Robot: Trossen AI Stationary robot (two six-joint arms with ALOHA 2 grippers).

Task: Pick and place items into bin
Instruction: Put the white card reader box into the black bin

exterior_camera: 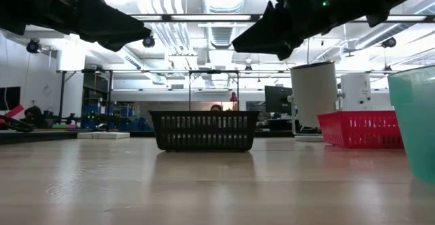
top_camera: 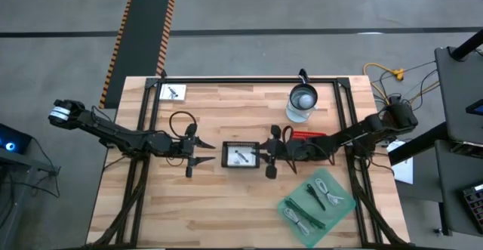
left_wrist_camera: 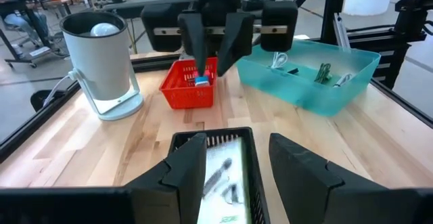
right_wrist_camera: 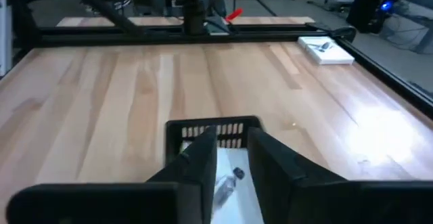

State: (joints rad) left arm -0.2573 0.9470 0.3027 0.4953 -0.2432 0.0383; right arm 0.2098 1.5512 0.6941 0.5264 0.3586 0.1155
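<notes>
**Black bin, both grippers hovering beside it**

The bin [top_camera: 241, 155] sits mid-table with a white card inside. The right gripper [right_wrist_camera: 232, 158] hangs over its rim, fingers narrow and apparently empty: likely a drop just ending. The left gripper [left_wrist_camera: 233, 158] waits opposite, fingers apart. Next: fetch cables from the teal tray [top_camera: 317, 202].

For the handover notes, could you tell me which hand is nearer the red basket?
The right hand: the red basket lies just beside its arm. The left hand is across the black bin, farther away.
</notes>
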